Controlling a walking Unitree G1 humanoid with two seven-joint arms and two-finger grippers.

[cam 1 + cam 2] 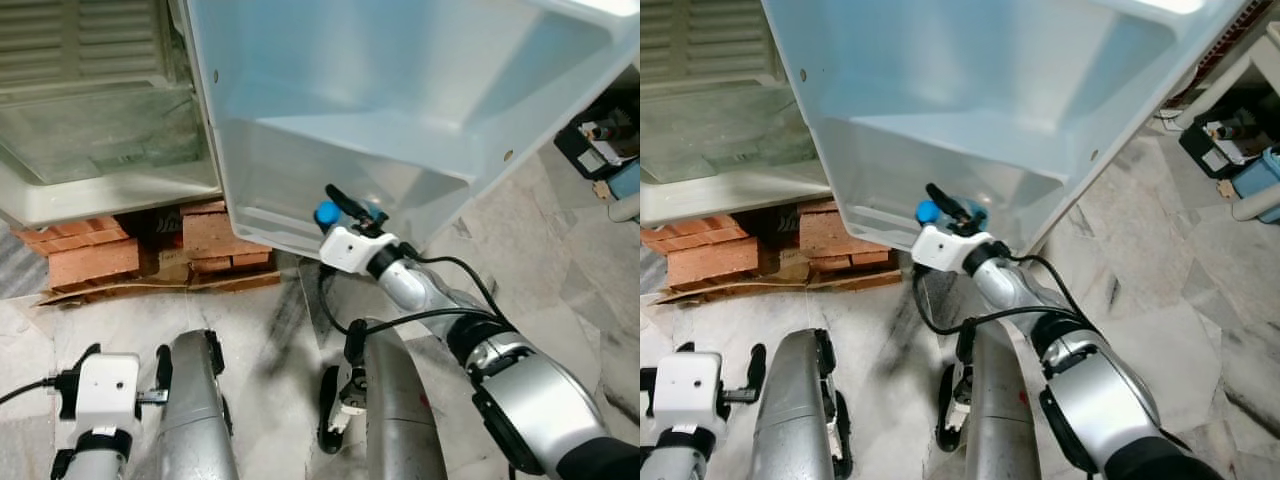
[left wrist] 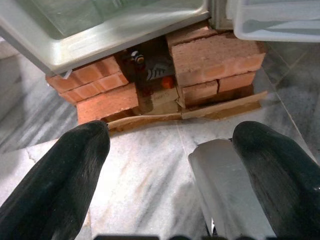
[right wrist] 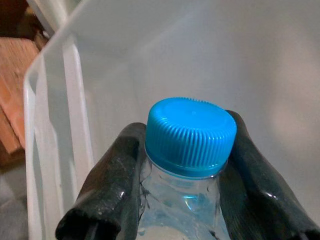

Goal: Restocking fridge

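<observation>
Fingers of the right gripper (image 1: 352,212) clamp a bottle (image 3: 186,200) just below its blue cap (image 3: 190,134), inside the door shelf (image 1: 300,215) ahead. Gripped so high, it could swing and clip the shelf's lip. The left gripper (image 2: 170,175) hangs open.

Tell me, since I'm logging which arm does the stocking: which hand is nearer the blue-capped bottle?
Right. The right hand is shut on the blue-capped bottle at the fridge door shelf. The left hand hangs open low over the floor, near the bricks.
</observation>
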